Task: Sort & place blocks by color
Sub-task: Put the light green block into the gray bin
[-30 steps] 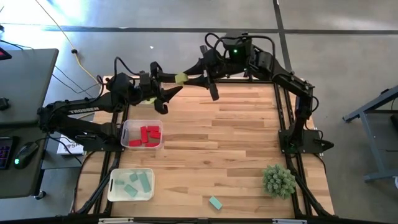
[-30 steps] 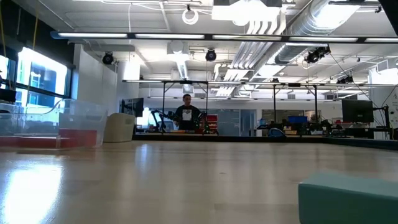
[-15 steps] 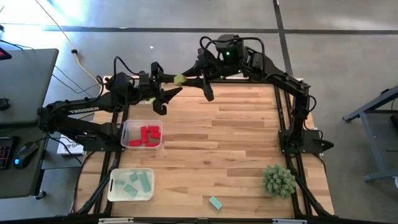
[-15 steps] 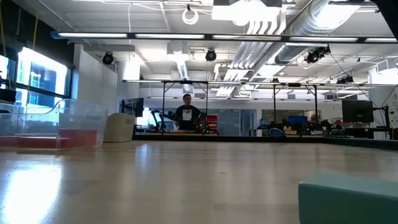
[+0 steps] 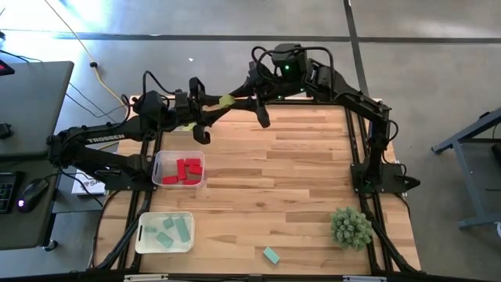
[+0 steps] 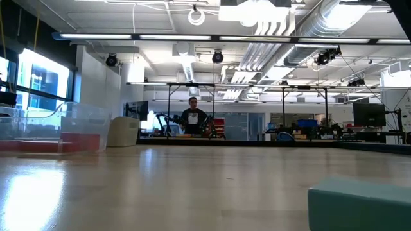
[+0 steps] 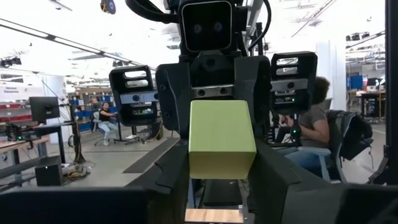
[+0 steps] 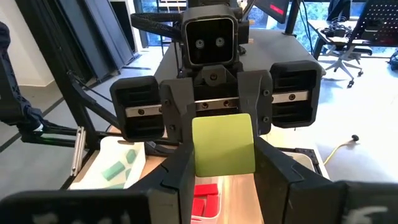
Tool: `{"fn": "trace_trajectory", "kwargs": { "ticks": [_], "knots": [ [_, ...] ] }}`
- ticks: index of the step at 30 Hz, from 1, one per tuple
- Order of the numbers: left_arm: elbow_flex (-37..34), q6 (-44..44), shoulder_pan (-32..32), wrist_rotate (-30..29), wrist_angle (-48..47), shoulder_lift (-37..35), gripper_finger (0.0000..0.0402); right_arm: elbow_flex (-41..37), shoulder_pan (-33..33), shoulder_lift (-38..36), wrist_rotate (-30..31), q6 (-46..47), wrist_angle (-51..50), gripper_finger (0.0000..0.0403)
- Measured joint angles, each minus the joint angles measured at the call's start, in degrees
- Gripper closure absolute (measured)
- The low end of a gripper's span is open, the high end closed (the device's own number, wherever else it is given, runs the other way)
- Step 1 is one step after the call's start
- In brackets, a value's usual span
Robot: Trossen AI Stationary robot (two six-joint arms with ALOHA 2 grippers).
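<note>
A yellow-green block hangs in the air above the table's far edge, between my two grippers, which face each other. My right gripper is shut on it. My left gripper comes from the other side and is also shut on it. A teal block lies flat near the table's front edge and also shows in the low view. The red blocks lie in one clear bin and the teal blocks in another. My left gripper pinches the block's two opposite sides between its two fingers, coming about level from the table's left. The block is clear of the table. My right gripper pinches the same two sides at the block's other end, coming from the table's right and slanting slightly down.
The bin of red blocks and the bin of teal blocks stand along the table's left side. Something yellow-green shows under my left arm. A spiky green plant ball sits at the near right. A person stands far behind the table.
My left gripper has drawn its fingers in onto the yellow-green block that my right gripper holds out to it. My right gripper first sank and tipped a little, then kept still. The block has stayed where it was, above the far edge.
</note>
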Motion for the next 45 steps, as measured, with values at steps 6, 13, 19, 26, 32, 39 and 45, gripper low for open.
{"fn": "trace_trajectory", "kwargs": {
  "ticks": [6,13,19,26,32,39,45],
  "knots": [
    [0.0,0.0,0.0,-0.1,0.0,0.0,0.0297,0.0,0.0,0.0,0.1,0.0,0.0,0.0298],
    [0.0,2.3,0.0,-0.4,-2.9,-0.1,0.0297,-0.1,0.0,0.2,0.4,0.0,-0.7,0.0271],
    [0.1,4.9,0.0,-2.4,-5.0,-0.1,0.0297,-0.2,0.1,0.4,3.9,0.2,-1.2,0.0228],
    [0.1,7.4,0.4,-3.1,-6.6,0.0,0.0297,-0.2,0.1,0.4,4.6,0.2,-1.8,0.0196],
    [0.1,7.6,2.3,-4.3,-9.5,0.0,0.0297,0.3,0.1,0.3,7.1,0.1,-2.0,0.0187],
    [0.1,8.3,5.7,-6.4,-16.1,-0.1,0.0297,0.4,0.1,0.3,9.7,0.1,-2.5,0.0187],
    [0.1,6.0,9.0,-15.2,-30.1,-0.1,0.0297,0.4,0.1,0.3,9.7,0.2,-3.3,0.0187]
  ]
}}
